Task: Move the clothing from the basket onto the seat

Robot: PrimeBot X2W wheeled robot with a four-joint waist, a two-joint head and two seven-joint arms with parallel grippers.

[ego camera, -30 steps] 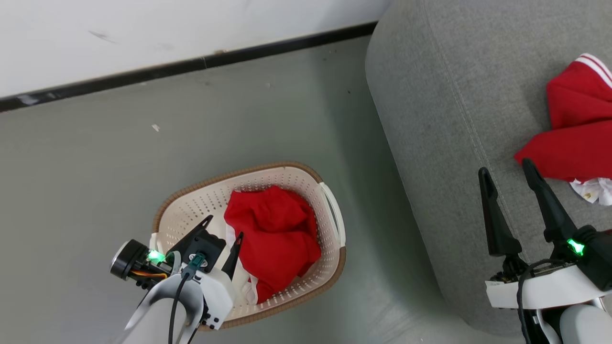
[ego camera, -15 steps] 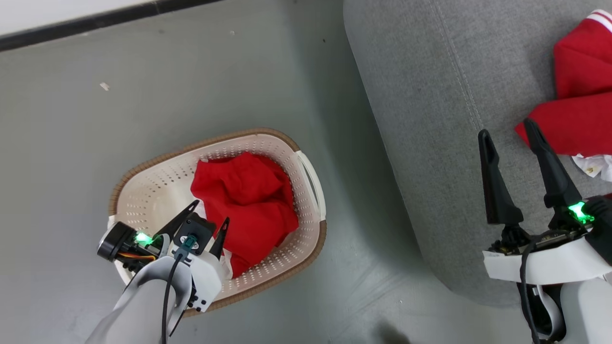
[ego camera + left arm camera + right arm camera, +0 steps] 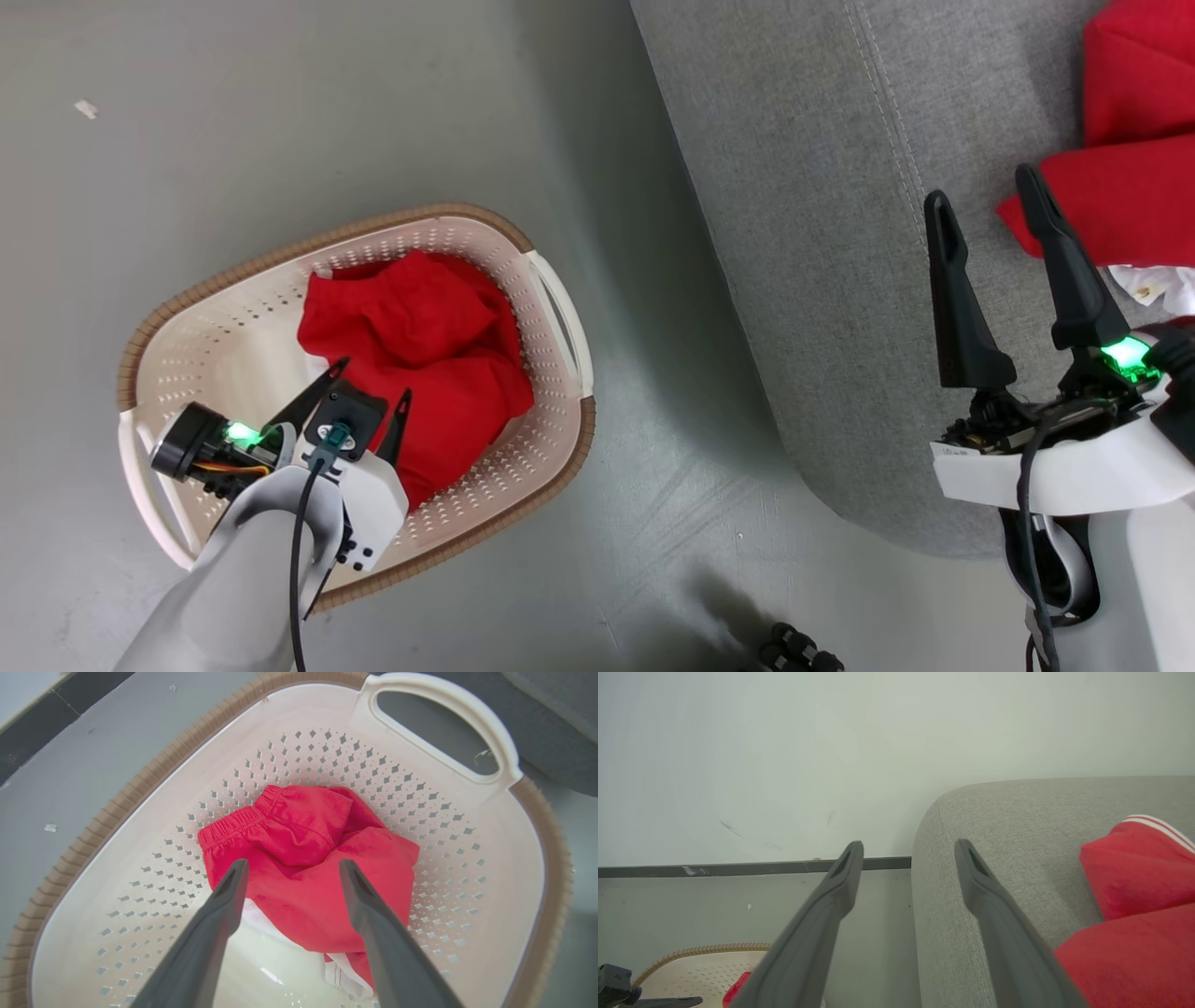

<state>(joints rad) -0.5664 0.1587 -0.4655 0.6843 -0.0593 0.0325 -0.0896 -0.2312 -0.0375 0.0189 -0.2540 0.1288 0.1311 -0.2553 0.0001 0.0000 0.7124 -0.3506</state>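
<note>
Head view: my left end effector [image 3: 373, 378] hangs inside the basket [image 3: 280, 250]. Its fingers are spread wide with nothing between them, over a red garment [image 3: 420, 327] bunched toward the basket end nearer the seat [image 3: 822, 187]. My right end effector [image 3: 980, 184] is just as wide open and empty, above the seat near its edge. One of its fingers crosses the edge of a second garment [image 3: 1139, 187] lying on the seat; I cannot tell whether they touch. The basket stands on the grey floor [image 3: 280, 112], apart from the seat. A small white scrap [image 3: 86, 108] lies well away from it. I cannot identify the dark rounded parts [image 3: 794, 651] at the bottom edge.

Left wrist view: this one gives me the garment's detail, with an elastic waistband [image 3: 233, 826] at the far side and white trim [image 3: 343, 970] under the near edge. Bare glossy basket bottom shows between my fingers, and the pale handle [image 3: 444, 709] sits at the far end. I cannot tell if the tips touch the cloth.

Right wrist view: here I get the room, a plain pale wall [image 3: 784, 765] with a dark skirting [image 3: 738, 869] along the floor. The seat's rounded corner rises between the open fingers. White stripes [image 3: 1157, 822] show on the second garment, and a corner of the basket sits at the lower left.
</note>
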